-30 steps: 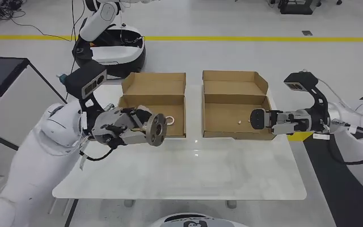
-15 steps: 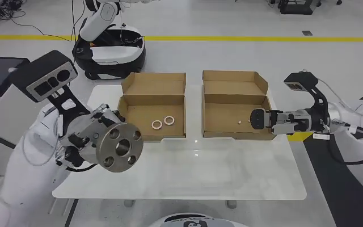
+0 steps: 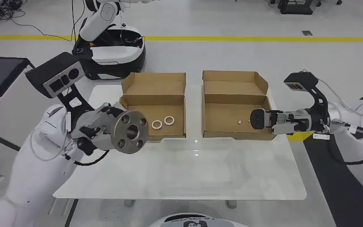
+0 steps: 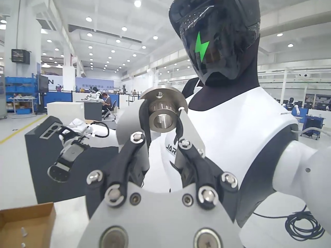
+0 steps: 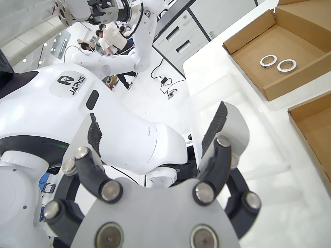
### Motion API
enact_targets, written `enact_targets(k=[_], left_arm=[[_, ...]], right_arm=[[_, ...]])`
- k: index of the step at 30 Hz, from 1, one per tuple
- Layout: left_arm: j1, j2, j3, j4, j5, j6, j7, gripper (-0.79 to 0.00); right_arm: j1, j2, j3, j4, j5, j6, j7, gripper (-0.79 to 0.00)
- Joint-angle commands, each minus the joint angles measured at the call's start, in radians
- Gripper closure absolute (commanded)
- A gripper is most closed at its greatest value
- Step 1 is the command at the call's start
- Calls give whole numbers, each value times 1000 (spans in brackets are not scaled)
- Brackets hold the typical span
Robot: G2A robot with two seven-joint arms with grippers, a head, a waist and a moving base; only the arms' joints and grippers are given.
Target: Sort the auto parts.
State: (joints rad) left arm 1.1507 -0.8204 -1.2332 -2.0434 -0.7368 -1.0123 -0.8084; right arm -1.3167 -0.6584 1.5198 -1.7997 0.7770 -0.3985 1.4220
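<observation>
A round metal flange hub (image 3: 131, 131) with several bolt holes is held off the table, left of the left cardboard box (image 3: 152, 86). My left gripper (image 3: 106, 131) is shut on its collar (image 4: 160, 117), and its fingers (image 4: 186, 127) clamp the collar from both sides. Two metal rings (image 3: 156, 124) (image 3: 169, 120) lie inside the left box. A small pale part (image 3: 240, 121) lies in the right cardboard box (image 3: 233, 86). My right gripper (image 3: 258, 120) hangs open over that box's front right corner, and nothing is between its fingertips (image 5: 157, 130). The right wrist view has the rings (image 5: 267, 61) and the raised hub (image 5: 65, 11).
The white table (image 3: 193, 170) has bare room in front of both boxes. The right box's edge (image 5: 307, 130) lies close to my right gripper. Another robot's base (image 3: 110, 54) stands on the floor behind the table's far left corner.
My left arm drew the hub back from the left box's front edge, turned its face upward and lifted it, then shifted slightly toward the box. The right arm stayed still.
</observation>
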Motion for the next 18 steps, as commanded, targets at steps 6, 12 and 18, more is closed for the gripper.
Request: enact_targets(k=[6, 12, 18], left_arm=[[-12, 32, 45, 50, 68, 0, 0, 0], [-21, 31, 22, 22, -67, 0, 0, 0], [-1, -17, -43, -23, -224, 0, 0, 0]], right_arm=[[0, 0, 0, 0, 0, 0, 0, -785], [0, 0, 0, 0, 0, 0, 0, -785], [0, 0, 0, 0, 0, 0, 0, -785]])
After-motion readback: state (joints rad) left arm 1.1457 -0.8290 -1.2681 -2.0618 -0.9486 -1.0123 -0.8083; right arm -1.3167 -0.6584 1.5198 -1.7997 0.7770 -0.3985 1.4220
